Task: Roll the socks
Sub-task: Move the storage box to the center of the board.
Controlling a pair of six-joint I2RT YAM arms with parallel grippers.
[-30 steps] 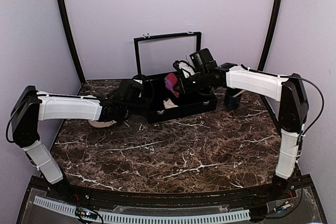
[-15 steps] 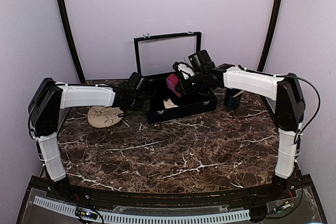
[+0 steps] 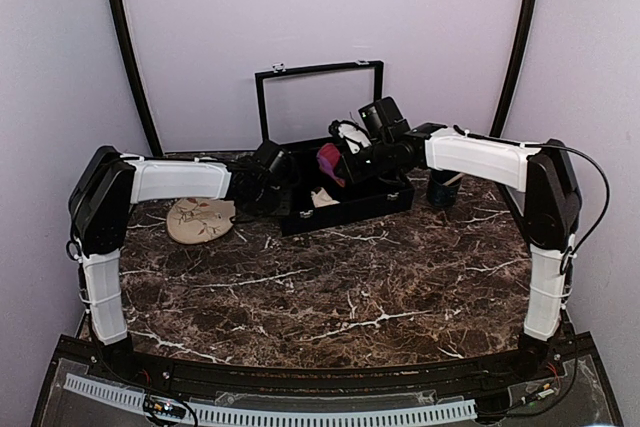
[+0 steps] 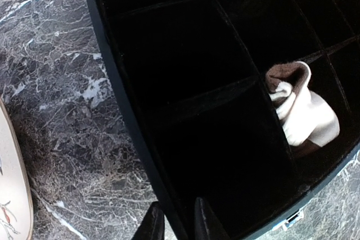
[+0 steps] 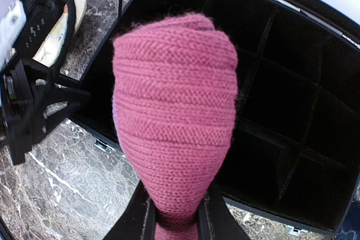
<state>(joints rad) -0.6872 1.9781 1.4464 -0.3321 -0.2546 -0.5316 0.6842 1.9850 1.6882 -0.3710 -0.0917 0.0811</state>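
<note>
Marble worktop [image 3: 350, 287], divided box [image 3: 345, 211] at its far edge. Right gripper [image 5: 174, 217] clamps the rolled magenta sock [image 5: 174, 127] above it. The left wrist and top views show the cream sock [image 4: 306, 116] inside. Left gripper [image 4: 179, 223], narrow, straddles the box wall, its arm now off the floral disc [image 3: 200, 219].

Counter [image 3: 350, 287]: dark brown marble-look slab with white veining, polished, slight sheen.
Box [image 3: 345, 209]: black and matt inside and out. The dividers have a soft, felt-like look, but I can't confirm the lining. Small silvery metal latch [image 4: 291, 217] on the front wall.
Magenta sock [image 5: 174, 122]: chunky ribbed knit, fuzzy surface, matt.
Cream sock [image 4: 304, 111]: smooth, finer cloth with a brown band, matt.
Disc [image 3: 200, 219]: beige, smooth, flat finish with a printed floral pattern; material unclear.
Arms: white smooth plastic shells with a light gloss, black joints.
Right hand [image 5: 175, 217] and left hand [image 4: 177, 220]: black fingers, smooth, plastic-looking.
</note>
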